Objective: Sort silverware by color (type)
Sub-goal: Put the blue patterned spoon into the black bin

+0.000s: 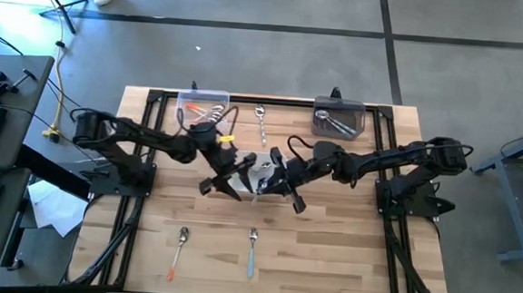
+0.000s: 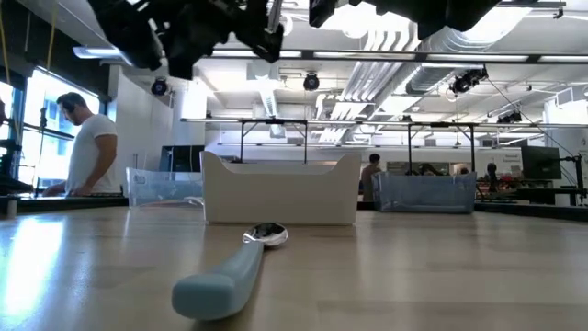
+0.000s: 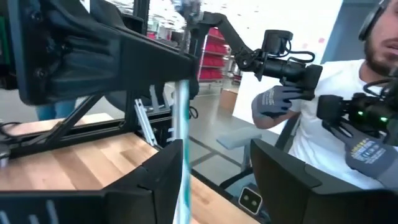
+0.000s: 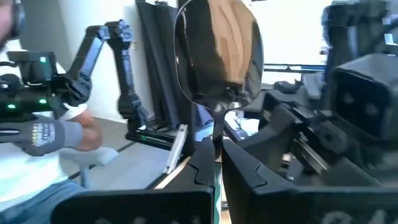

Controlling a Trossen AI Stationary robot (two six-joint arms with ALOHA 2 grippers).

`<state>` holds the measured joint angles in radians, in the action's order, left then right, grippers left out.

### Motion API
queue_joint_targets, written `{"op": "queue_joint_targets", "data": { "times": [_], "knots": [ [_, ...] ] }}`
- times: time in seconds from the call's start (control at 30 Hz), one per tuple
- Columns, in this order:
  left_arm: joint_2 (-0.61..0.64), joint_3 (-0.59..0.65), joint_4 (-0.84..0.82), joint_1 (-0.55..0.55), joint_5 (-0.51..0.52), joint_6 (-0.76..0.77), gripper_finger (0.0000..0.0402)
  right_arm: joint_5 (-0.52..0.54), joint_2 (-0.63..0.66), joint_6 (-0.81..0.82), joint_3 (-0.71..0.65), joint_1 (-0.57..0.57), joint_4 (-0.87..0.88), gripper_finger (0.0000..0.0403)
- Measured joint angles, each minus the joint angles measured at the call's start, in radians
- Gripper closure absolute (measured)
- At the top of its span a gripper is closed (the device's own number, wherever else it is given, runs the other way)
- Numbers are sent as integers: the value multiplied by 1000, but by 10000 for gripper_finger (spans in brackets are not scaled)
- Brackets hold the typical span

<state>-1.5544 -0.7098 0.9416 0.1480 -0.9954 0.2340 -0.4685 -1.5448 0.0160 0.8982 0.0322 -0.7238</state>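
A light-blue-handled spoon (image 4: 217, 50) is held above the white bin (image 1: 266, 170) at the table's middle, where both grippers meet. My right gripper (image 4: 217, 163) is shut on it. My left gripper (image 3: 217, 180) is open, and the spoon's blue handle (image 3: 181, 155) stands between its fingers, close beside one of them. In the high view, the left gripper (image 1: 232, 177) and right gripper (image 1: 279, 179) face each other over the bin. Another light-blue spoon (image 1: 251, 250) and an orange-handled spoon (image 1: 180, 251) lie flat near the near edge. A silver spoon (image 1: 260, 124) lies toward the far edge. My right gripper pinches the spoon's thin neck (image 4: 216, 127) just under the bowl, between its two fingers. It comes from the table's right. The bowl stands out past the fingers and the spoon is lifted clear of the bin. My left gripper: the handle runs right beside one finger (image 3: 158, 177); I cannot tell whether they touch.
A clear bin (image 1: 203, 107) with orange-handled spoons sits at the far left, and a clear bin (image 1: 339, 119) with silver spoons at the far right. In the low view the white bin (image 2: 280, 188) stands behind the lying blue spoon (image 2: 230, 271). A gloved person shows beyond the table.
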Motion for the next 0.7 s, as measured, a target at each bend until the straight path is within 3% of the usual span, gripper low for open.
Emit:
{"op": "queue_joint_targets", "data": {
  "times": [0.3, 0.7],
  "knots": [
    [-129, -103, -3, 3, 18, 44, 218, -42, 0, -25, 0, 0, 1, 402],
    [-156, -140, -3, -58, -30, 8, 221, -59, 0, -51, 0, -21, 1, 402]
  ]
}}
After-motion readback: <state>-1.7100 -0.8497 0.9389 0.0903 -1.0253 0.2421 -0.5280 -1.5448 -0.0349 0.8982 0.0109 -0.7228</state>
